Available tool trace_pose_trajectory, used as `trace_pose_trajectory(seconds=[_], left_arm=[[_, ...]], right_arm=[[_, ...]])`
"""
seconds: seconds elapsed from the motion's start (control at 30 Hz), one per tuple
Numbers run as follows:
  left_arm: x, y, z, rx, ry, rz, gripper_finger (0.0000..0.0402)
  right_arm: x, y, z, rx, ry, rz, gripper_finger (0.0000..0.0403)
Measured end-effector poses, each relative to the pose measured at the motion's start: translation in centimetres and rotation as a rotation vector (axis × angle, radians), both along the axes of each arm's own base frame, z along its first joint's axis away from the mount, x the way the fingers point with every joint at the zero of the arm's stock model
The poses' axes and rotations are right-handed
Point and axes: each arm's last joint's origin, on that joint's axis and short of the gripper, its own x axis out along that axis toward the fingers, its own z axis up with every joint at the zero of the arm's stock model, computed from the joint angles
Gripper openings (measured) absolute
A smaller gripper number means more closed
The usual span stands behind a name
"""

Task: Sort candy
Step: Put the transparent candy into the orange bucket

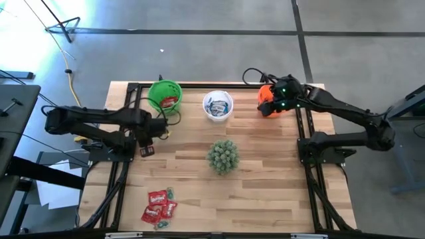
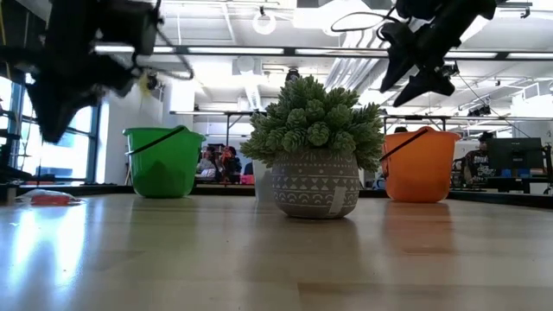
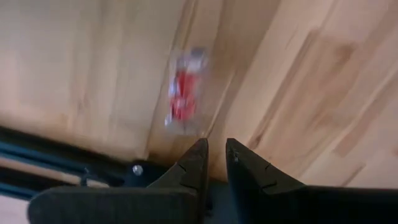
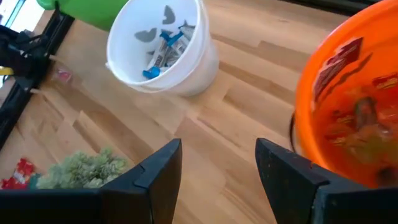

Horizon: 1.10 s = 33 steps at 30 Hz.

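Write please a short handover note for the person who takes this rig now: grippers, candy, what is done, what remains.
Left gripper: jaws nearly closed, empty, above a single red candy by the table's left edge.
Right gripper: jaws open, empty, beside the orange cup.
Done: red wrappers lie in the green cup, blue-and-white ones in the white cup, some candy in the orange cup.
Left: that single candy, and the red pile at the front left.
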Motion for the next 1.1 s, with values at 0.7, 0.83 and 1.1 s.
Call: trace_pose_trajectory(seconds=[0.7, 0.83, 1.1], left_arm=[[-0.3, -0.1, -4.2, 0.007, -0.062, 0.316, 0.0044], [-0.6, -0.1, -5.2, 0.018, -0.064, 0.358, 0.0044], [-2.0, -0.1, -7.7, 0.069, -0.022, 0.479, 0.0044]], right_arm=[[0.7, 1.3, 0.0, -0.004, 0.003, -0.003, 0.0199], [0.8, 1.4, 0.0, -0.004, 0.003, 0.004, 0.0199], [0.8, 1.4, 0.0, -0.004, 0.003, 0.006, 0.0199]])
